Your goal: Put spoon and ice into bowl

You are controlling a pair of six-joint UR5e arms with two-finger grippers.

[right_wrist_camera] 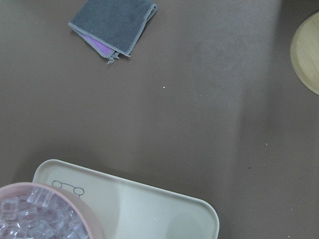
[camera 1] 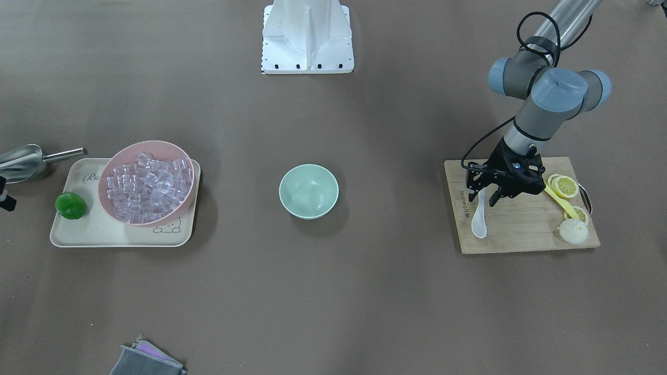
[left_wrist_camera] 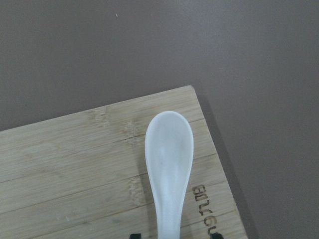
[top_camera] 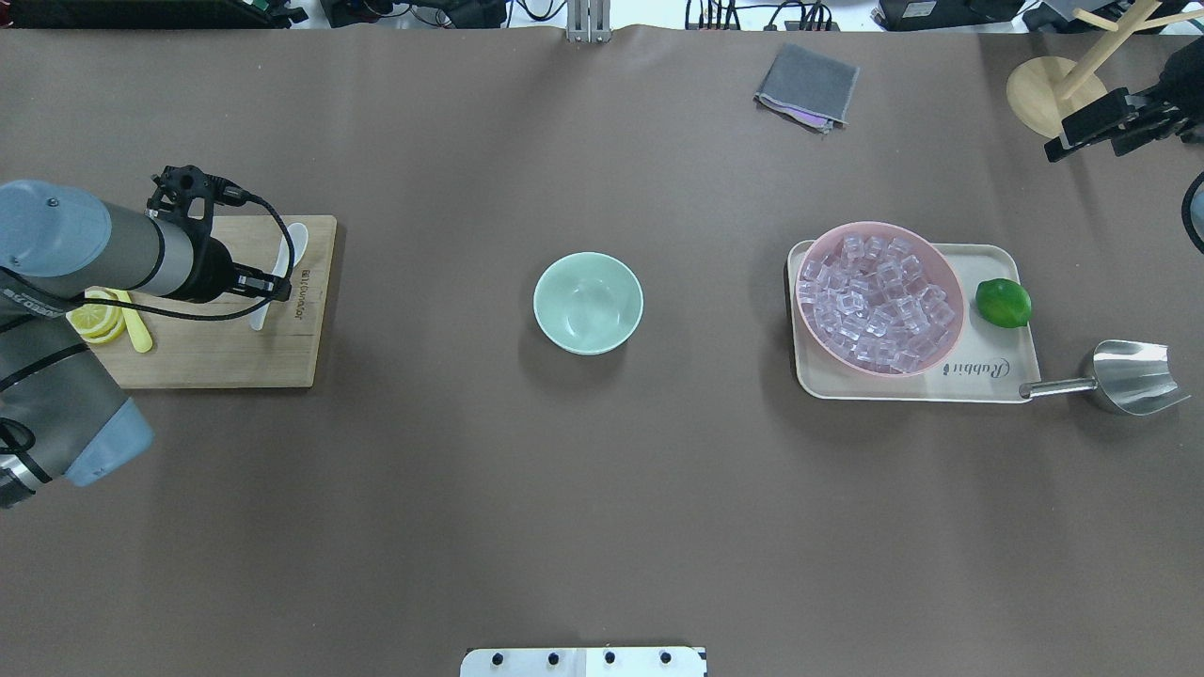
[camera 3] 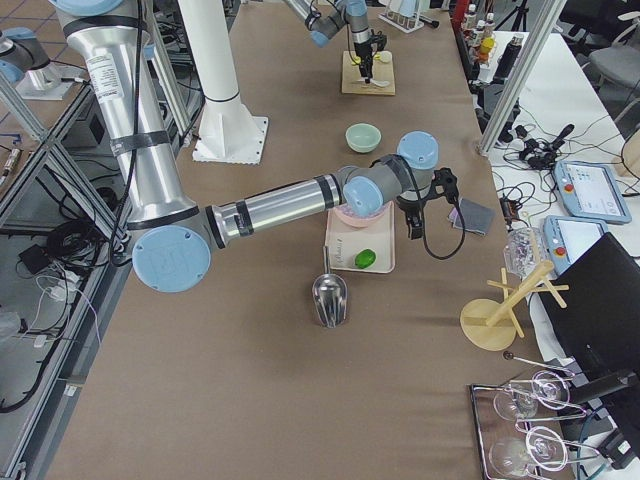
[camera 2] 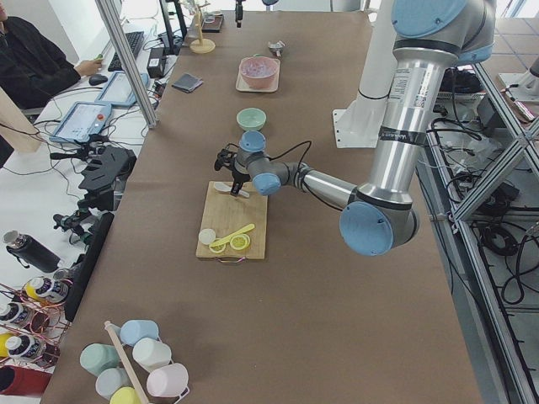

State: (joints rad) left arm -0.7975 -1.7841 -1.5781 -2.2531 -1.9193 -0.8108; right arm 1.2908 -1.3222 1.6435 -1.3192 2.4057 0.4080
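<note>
The white spoon (camera 1: 479, 220) lies on the wooden cutting board (camera 1: 521, 234), its scoop towards the board's corner; it also shows in the left wrist view (left_wrist_camera: 169, 159). My left gripper (camera 1: 484, 196) is low over the board and open, one finger on each side of the spoon's handle. The mint-green bowl (camera 1: 308, 190) stands empty at mid-table. The ice (camera 1: 146, 182) is a heap of clear cubes in a pink bowl (top_camera: 950, 291) on a cream tray (camera 1: 94, 234). My right gripper (top_camera: 1082, 127) hangs beyond the tray; it is open.
Lemon slices (camera 1: 565, 186), a thin yellow knife (camera 1: 560, 200) and a lemon end (camera 1: 573, 232) share the board. A lime (camera 1: 71, 205) lies on the tray, a metal scoop (camera 1: 21, 161) beside it. A grey cloth (top_camera: 807, 85) and a wooden stand (top_camera: 1049, 94) are at the far side.
</note>
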